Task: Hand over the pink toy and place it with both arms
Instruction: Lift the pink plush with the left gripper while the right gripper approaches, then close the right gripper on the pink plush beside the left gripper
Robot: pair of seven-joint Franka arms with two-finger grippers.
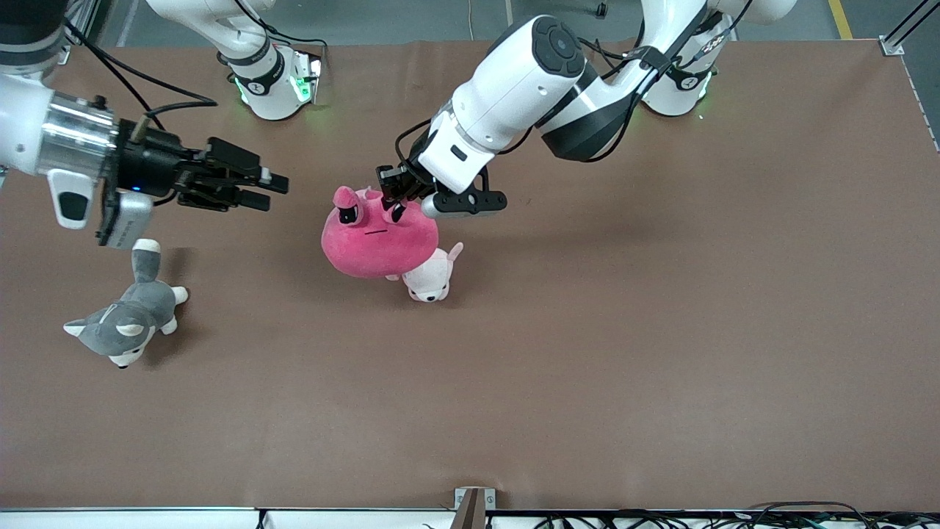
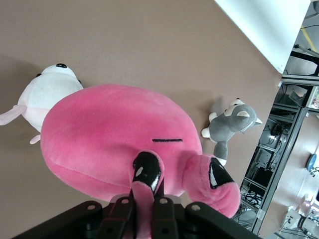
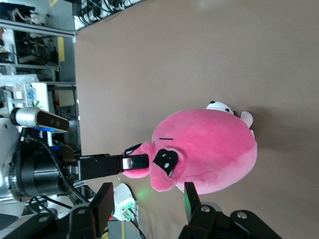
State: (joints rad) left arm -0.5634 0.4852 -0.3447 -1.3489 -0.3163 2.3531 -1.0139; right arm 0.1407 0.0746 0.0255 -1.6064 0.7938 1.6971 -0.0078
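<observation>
**Pink toy lifted by the left arm, waiting to be passed**

The pink toy (image 1: 378, 239) is the biggest thing in play. It hangs in the air over the middle of the brown counter (image 1: 624, 353), partly over the small pale pink-and-white plush (image 1: 432, 278) lying beneath it. It dangles face outward, both dark eyes and the flat mouth line showing.

The left arm reaches in from its base to the counter's centre. Its left gripper (image 1: 396, 192) is clamped shut on one of the toy's ear nubs; in the left wrist view the pink nub is pinched between the black fingers (image 2: 119, 211) and the plush body hangs below.

The right arm comes in from the right arm's end of the counter, its gripper slanted downward. The right gripper (image 1: 250, 187) is in the air, well apart from the toy, with its fingers spread and nothing between them. The right wrist view shows the toy straight ahead, framed between those two fingers (image 3: 105, 199).

A grey-and-white husky plush (image 1: 125, 323) lies on the counter below the right gripper, nearer the front camera; it plays no part.

The step in hand looks like the handover itself: pickup done, transfer not yet made. The next move probably calls for the right gripper to close on the toy's free side, away from the pinched ear, before the left gripper lets go. The soft body will likely squash, so a deep bite seems wise.
</observation>
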